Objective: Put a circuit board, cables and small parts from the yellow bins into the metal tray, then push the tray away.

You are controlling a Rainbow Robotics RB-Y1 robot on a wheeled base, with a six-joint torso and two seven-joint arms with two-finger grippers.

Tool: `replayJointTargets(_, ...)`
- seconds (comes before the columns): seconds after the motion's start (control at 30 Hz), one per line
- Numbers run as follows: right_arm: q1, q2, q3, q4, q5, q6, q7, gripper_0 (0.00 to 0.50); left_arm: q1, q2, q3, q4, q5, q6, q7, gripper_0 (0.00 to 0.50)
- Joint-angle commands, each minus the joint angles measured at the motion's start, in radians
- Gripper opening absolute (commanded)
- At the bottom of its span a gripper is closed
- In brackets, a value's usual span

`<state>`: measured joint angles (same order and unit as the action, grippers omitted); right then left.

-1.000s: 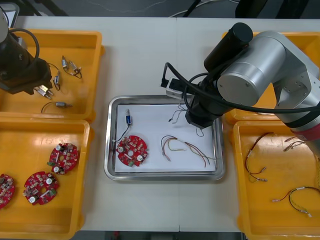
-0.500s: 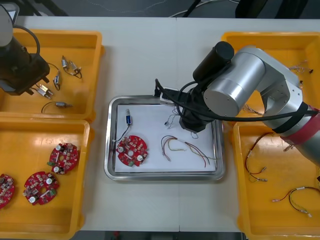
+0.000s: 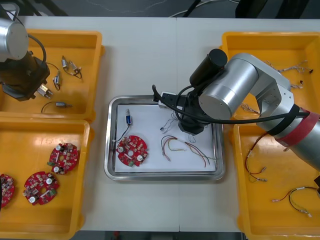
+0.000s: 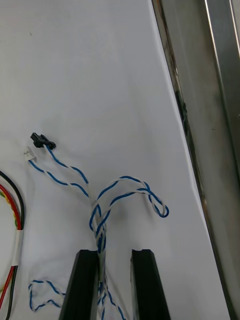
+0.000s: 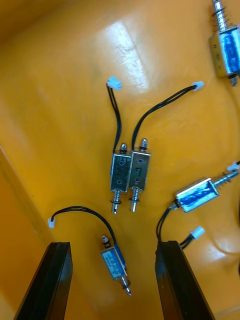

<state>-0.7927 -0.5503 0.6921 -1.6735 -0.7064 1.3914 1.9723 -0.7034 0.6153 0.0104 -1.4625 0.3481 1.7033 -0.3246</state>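
Since it belongs there, the right gripper lets go of the blue and white cable inside the metal tray; left of the tray, the left gripper gapes above small metal parts.

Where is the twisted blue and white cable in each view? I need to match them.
Front view: the twisted blue and white cable at the right arm's wrist, over the metal tray's white inside.
Right wrist view: between the right gripper's fingers, which are letting it go.
Left wrist view: the open left gripper over small metal parts in a yellow bin instead.
Shared landmark: the red and yellow cable beside it.
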Motion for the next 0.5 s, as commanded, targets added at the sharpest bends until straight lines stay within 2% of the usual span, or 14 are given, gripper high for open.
replayJointTargets(0.03,-0.048,0.013,0.015,-0.006,0.01,-0.009,0.031,0.427,0.033,-0.049,0.028,-0.007,-0.041,-0.017,-0.051,0.486)
replayJointTargets(0.07,-0.048,0.012,0.012,-0.006,0.008,-0.009,0.031,0.453,0.036,-0.054,0.033,-0.007,-0.046,-0.021,-0.05,0.487)
replayJointTargets(0.13,-0.048,0.013,0.003,-0.006,0.004,0.0,0.033,0.463,0.038,-0.065,0.034,-0.007,-0.057,-0.021,-0.048,0.486)
replayJointTargets(0.3,-0.048,0.015,-0.052,-0.032,-0.004,0.071,0.028,0.463,0.038,-0.095,0.051,-0.007,-0.086,-0.024,-0.037,0.486)
replayJointTargets(0.5,-0.049,0.03,-0.151,-0.078,-0.016,0.21,0.019,0.464,0.039,-0.117,0.06,-0.007,-0.101,-0.041,-0.031,0.486)
